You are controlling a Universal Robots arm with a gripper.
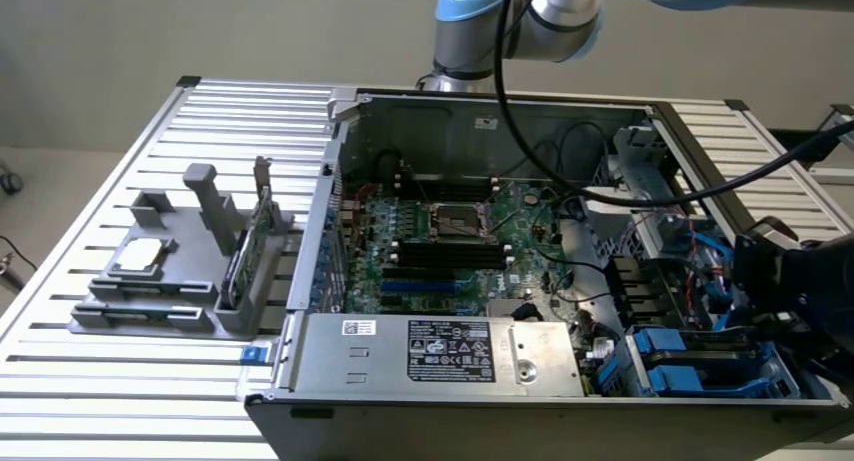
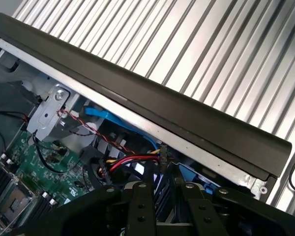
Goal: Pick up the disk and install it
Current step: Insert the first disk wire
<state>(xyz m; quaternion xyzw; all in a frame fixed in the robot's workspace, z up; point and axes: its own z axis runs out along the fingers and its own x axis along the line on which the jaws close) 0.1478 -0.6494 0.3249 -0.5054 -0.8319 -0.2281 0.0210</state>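
Far left of the exterior view: grey fixture (image 1: 147, 306) on the slatted table (image 1: 80, 381). A small square chip (image 1: 140, 256) lies flat in a pocket and the cards (image 1: 254, 246) stand on edge in slots, presumably so each part sits at a known, graspable pose.

Centre: case (image 1: 334, 131) on its side with the panel off, so motherboard (image 1: 441, 251) and power supply (image 1: 447, 351) face up and are reachable from above. The arm (image 1: 514, 16) is at top centre, with its black cable (image 1: 534, 151) draped across the open case toward the right.

Right edge: gripper (image 1: 767, 311) sits low by the drive bay in the lower-right corner. Best read on the disk (image 1: 687, 366) is the blue-railed unit in that bay, just beside the gripper. Its silver face is hidden, so I can't say whether it's seated or partway in.

Wrist view, lower centre: the gripper (image 2: 162, 179) points into the same corner, with the disk (image 2: 194, 173) showing as a blue edge just beyond it. The red/black power lead (image 2: 132, 160) and light-blue data cable (image 2: 113, 120) are bunched nearby, likely what the drive mates with. The dark case rim (image 2: 152, 105) runs diagonally above.

Gripper state: partly open.
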